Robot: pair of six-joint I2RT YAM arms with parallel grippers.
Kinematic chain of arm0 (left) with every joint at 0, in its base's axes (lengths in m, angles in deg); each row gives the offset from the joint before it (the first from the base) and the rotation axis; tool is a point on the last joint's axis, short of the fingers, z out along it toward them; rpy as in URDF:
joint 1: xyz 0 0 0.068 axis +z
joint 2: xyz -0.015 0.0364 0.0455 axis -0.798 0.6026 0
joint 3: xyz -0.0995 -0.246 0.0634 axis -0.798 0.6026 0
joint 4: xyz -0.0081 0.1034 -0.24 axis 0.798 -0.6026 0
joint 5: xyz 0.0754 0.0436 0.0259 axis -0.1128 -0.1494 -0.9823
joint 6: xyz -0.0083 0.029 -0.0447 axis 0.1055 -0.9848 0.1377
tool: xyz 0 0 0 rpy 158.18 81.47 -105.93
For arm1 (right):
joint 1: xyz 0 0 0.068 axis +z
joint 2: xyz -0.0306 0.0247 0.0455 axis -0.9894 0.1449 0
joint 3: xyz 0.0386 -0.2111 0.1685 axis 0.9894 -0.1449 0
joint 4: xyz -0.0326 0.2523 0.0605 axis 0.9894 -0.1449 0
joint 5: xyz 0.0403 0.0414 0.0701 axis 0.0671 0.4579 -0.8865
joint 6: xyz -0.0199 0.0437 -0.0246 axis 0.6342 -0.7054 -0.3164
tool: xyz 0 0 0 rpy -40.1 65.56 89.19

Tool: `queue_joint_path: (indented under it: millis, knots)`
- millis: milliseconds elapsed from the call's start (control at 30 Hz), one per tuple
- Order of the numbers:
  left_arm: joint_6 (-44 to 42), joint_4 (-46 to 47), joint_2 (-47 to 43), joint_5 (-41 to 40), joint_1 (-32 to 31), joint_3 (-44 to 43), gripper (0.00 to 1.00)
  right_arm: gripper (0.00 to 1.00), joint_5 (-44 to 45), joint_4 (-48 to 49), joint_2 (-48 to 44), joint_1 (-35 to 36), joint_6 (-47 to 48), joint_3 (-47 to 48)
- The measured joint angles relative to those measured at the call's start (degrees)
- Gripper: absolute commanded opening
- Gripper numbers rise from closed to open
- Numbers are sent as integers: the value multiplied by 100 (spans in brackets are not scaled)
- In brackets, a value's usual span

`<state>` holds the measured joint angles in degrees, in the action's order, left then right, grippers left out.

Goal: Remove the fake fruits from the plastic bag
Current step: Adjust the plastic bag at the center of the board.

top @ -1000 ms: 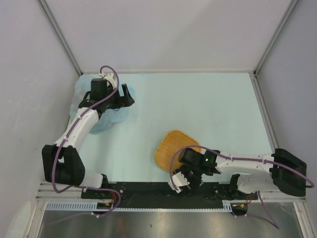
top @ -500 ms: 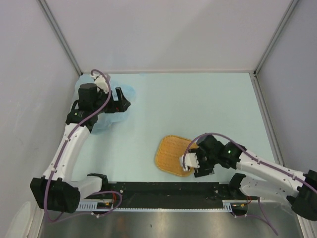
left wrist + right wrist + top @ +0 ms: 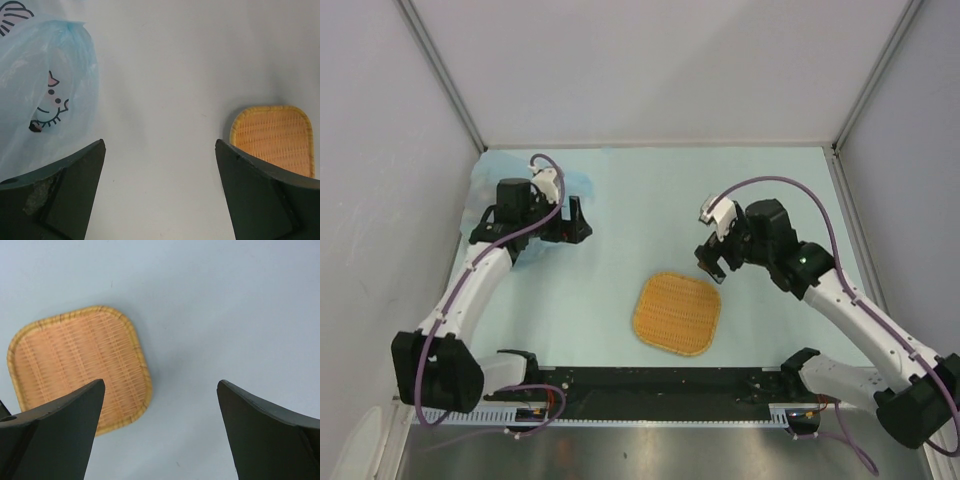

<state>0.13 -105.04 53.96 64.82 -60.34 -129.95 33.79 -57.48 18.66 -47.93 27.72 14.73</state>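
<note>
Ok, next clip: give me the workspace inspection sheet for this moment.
Surface: pale blue table, no spills seen.
Job's things: plastic bag at far left, under the left arm; no fruits seen outside it.
Clutter: woven orange tray, nothing on it.
Tools: left tool open, empty, beside the bag; right tool open, empty, beside the tray.
Cables: purple cables looped along both arms.
Surroundings: plain walls.

The bag [image 3: 47, 70] is lying crumpled in the worktop's [image 3: 720, 190] far left corner, pale blue and translucent, its cartoon print [image 3: 52, 102] showing; any contents cannot be made out.
</note>
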Motion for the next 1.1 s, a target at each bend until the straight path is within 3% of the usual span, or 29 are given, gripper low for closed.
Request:
queue_joint_path:
  millis: [133,367,433,467,500,600,700,833,933,1033,1100]
  knots:
    - [177,699,514,-485,-162,173,96,100,37,83,492,-264,-483,315]
    - [393,1764,1751,-2194,-546,-15,98,100,234,186,1552,-695,-767,1106]
    - [437,1943,2225,-2503,-560,-249,92,100,284,251,1816,-833,-782,1296]
    - [448,2002,2492,-2664,-562,-400,82,99,315,278,1934,-887,-776,1368]
    - [470,2050,2732,-2806,-562,-553,56,100,354,313,2013,-933,-772,1416]
    - [507,2092,3329,-2898,-570,-935,20,100,398,402,2293,-1145,-800,1620]
    - [483,2057,3545,-2406,-592,-1086,5,100,275,581,2531,-1451,-831,1768]
    - [474,1851,3574,-1377,-804,-1655,0,100,46,774,3080,-2044,-1176,2096]
    - [459,1665,3814,-616,-1187,-2726,0,100,-164,1073,3534,-2586,-1674,2382]
    - [424,1397,4597,304,-1794,-4717,0,100,-282,1296,3731,-3093,-2076,2409]
    - [468,1565,4833,857,-2159,-5281,0,100,-345,1314,3744,-3274,-2159,2409]
